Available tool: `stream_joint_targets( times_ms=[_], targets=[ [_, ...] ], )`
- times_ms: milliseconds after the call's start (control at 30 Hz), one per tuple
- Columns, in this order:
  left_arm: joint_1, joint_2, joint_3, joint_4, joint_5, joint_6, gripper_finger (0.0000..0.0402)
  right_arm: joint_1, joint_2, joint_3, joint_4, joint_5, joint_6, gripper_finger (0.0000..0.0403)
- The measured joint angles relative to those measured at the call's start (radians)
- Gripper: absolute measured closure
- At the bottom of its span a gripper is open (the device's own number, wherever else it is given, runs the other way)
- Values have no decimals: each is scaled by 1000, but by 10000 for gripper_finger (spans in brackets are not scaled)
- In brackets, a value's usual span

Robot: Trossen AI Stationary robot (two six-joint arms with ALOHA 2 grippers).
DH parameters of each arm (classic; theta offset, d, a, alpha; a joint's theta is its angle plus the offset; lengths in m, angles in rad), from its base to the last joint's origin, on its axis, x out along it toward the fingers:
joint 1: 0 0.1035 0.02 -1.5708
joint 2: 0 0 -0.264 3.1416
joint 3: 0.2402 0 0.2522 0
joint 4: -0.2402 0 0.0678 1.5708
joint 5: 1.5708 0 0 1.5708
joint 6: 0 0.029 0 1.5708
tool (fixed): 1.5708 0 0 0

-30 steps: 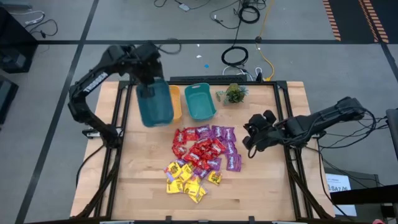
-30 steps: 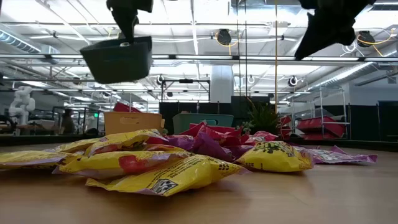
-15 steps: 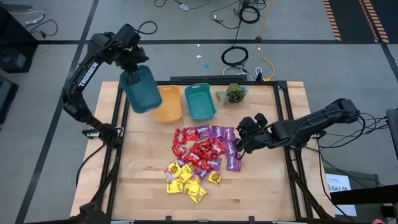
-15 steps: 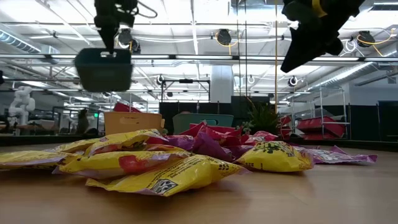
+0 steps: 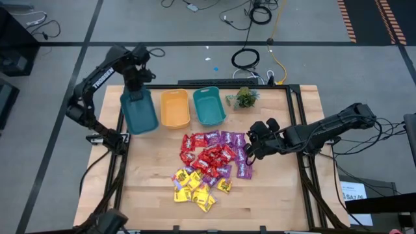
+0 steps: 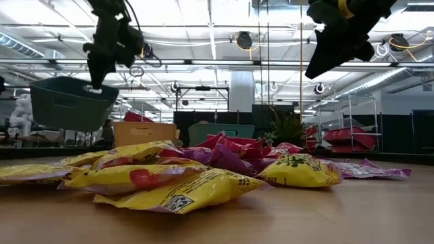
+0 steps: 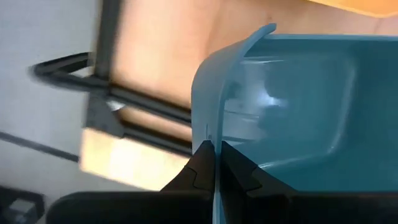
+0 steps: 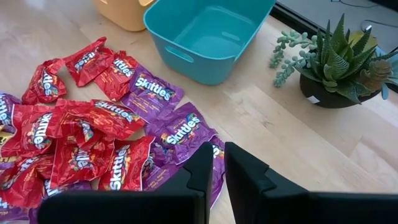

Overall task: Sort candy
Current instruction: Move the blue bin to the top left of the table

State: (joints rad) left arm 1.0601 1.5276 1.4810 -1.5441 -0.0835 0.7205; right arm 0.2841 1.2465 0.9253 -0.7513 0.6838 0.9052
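The candy (image 5: 208,162) lies in a pile mid-table: red packets (image 8: 81,134) in the middle, purple ones (image 8: 180,127) on the right, yellow ones (image 5: 195,185) nearest the near edge. My left gripper (image 7: 214,155) is shut on a teal bin (image 5: 140,110) over the table's far left corner. In the low view this bin (image 6: 64,102) hangs tilted above the table. My right gripper (image 8: 216,165) is shut and holds nothing. It hovers over the purple packets at the pile's right edge. My left gripper pinches the teal bin's end wall at the rim (image 7: 211,118), one finger inside the bin and one outside. It comes from above at the bin's far end. The bin hangs below the fingers (image 6: 95,85), lifted clear of the table and tilted.
An orange bin (image 5: 175,107) and a second teal bin (image 8: 205,34) stand side by side at the far edge. A small potted plant (image 8: 333,68) stands to their right. Bare wood lies left of the pile and along the near edge.
My left gripper has carried the teal bin from above the orange bin toward the table's left edge and lowered it; the bin now hangs less tilted. My right gripper moved left toward the candy pile, then held still.
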Motion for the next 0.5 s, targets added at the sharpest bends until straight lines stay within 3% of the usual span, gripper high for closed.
stream_joint_targets(
  times_ms=[300,500],
  targets=[
    [-33,69,-108,243,-31,-23,393,-4,0,0,0,-3,4,371],
    [-49,193,-108,228,-26,-68,393,-4,0,0,40,-5,24,371]
  ],
)
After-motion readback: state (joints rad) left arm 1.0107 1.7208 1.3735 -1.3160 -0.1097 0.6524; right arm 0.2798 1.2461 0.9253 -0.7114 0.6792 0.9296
